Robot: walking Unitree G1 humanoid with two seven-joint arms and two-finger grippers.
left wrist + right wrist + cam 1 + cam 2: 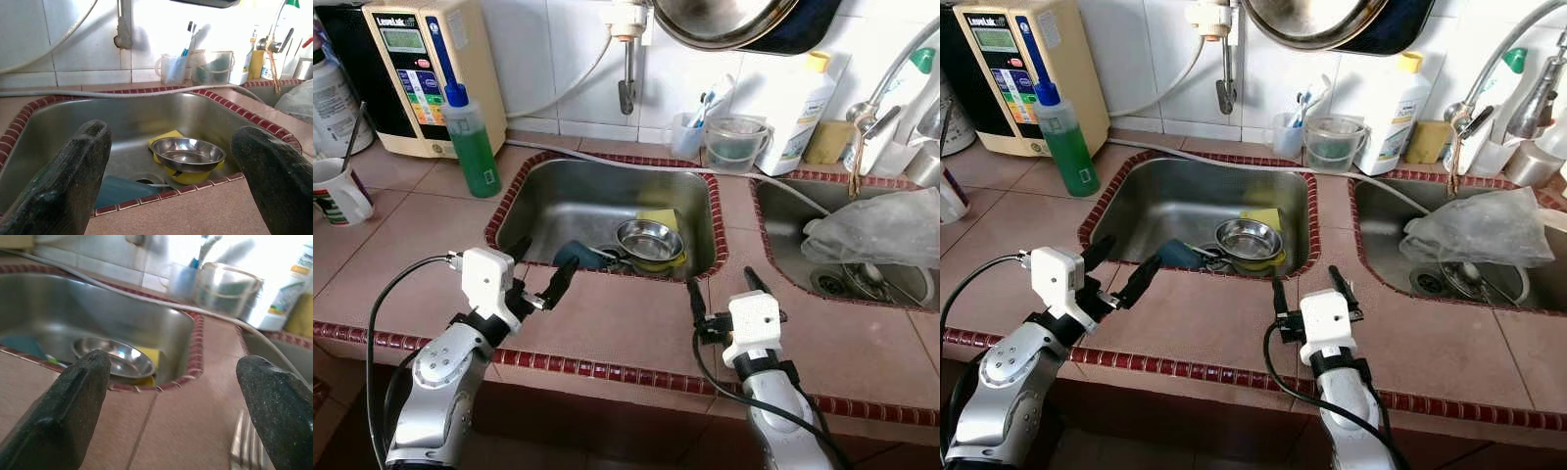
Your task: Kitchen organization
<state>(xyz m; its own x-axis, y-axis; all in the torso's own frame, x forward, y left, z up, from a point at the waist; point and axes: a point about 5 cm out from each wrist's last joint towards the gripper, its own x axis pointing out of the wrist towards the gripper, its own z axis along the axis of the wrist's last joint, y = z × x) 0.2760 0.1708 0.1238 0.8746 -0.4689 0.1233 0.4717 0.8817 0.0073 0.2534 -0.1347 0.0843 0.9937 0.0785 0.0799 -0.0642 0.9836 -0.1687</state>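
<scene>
Resting in the left stainless sink basin (558, 201), round steel bowl (649, 240) sits atop yellow sponge (663, 219), beside what may be a teal lid (576, 257). Left gripper (538, 279) and right gripper (722, 291) hover spread, empty, above the counter edge. Risk: bowl slipping off soft sponge when pinched.

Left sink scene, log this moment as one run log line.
left gripper: open, above counter at sink's front edge | right gripper: open, above counter | steel bowl: in left sink, on yellow item | fork: on counter
</scene>
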